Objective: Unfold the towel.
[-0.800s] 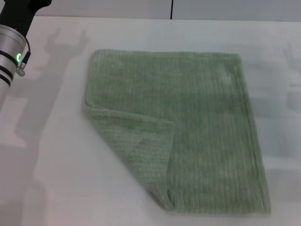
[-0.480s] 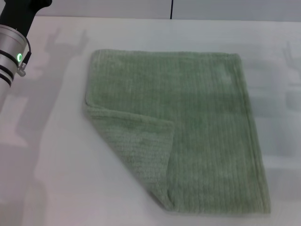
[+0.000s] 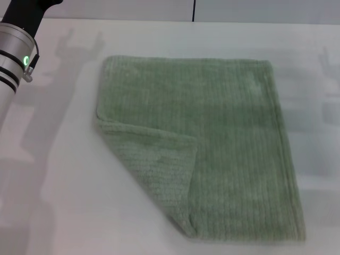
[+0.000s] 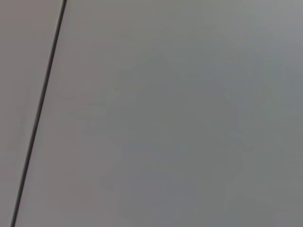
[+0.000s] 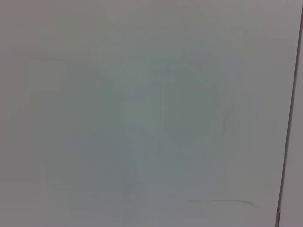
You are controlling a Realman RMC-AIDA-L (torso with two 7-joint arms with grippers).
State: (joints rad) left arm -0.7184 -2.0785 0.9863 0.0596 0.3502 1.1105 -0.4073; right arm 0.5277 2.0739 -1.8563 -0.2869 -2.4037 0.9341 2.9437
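Sage-green terry, the towel (image 3: 212, 143) lies flat on the white worktop (image 3: 53, 186) with only its near-left corner turned over onto itself, a triangular flap (image 3: 156, 170) resting on the cloth and pointing toward the middle. The rest looks fully spread, hems square along the far and right sides. Only the left arm (image 3: 13, 50) shows, a silver and black segment with a green light up at the far left, well apart from the cloth; its fingers are open. The right arm is nowhere in the head view, and both wrist views show nothing but a plain pale surface with a dark seam. To my eye the job is nearly done and the one step left is turning that flap back. Doing it well would mean coming down on the flap's free tip near the middle of the cloth, pinching only the top layer, and drawing it low and outward toward the near-left. Grabbing both layers would drag the whole towel instead of opening it.
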